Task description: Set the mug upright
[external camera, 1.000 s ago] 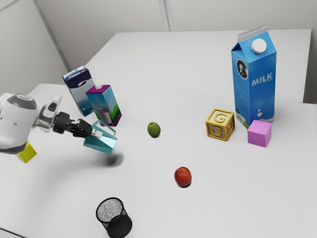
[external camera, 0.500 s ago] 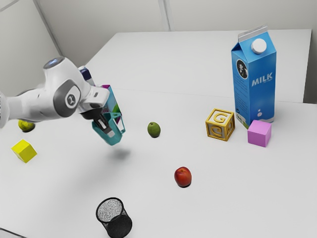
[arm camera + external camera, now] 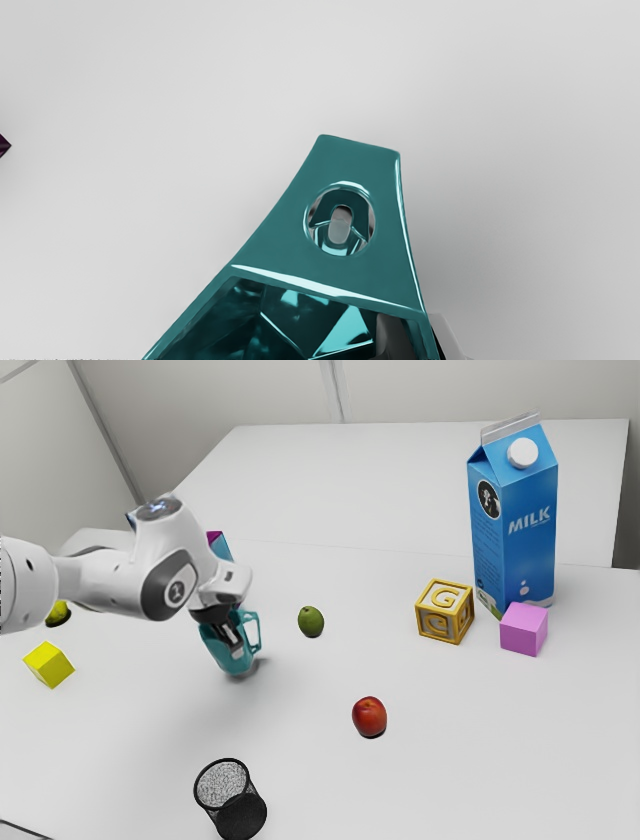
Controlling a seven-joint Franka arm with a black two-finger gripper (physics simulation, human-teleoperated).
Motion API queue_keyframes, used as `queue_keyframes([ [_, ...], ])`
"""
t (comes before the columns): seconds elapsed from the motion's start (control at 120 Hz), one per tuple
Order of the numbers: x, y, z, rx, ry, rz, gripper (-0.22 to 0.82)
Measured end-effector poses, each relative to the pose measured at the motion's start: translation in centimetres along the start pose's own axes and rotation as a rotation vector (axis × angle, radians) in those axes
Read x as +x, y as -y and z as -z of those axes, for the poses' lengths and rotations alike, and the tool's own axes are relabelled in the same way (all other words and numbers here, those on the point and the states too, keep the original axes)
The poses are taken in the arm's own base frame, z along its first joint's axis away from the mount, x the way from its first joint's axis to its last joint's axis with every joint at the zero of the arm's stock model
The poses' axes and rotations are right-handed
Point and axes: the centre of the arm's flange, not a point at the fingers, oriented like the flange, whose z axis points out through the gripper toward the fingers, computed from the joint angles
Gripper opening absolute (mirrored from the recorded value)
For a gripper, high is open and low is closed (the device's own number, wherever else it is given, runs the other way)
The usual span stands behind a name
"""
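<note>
Presumably to steer its tilt, the black two-finger gripper pinches the leaning, glossy teal mug by its wall.

Bright, diffuse light with soft shadows

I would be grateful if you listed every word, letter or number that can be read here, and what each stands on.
"MILK": on the blue carton.
"G": on the top face of the toy block.
Too unclear to read: the letter on the block's front face, the carton's small side print, the round mark on the arm.
</note>
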Motion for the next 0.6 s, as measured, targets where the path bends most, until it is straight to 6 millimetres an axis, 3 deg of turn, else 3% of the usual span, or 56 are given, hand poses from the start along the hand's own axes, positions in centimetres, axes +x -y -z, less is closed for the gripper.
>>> queue_keyframes([
  [0.3,0.3,-0.5,-1.3,0.012,0.028,0.051,-0.17],
  [0.6,0.3,-0.7,-1.5,0.003,0.03,0.091,0.01],
])
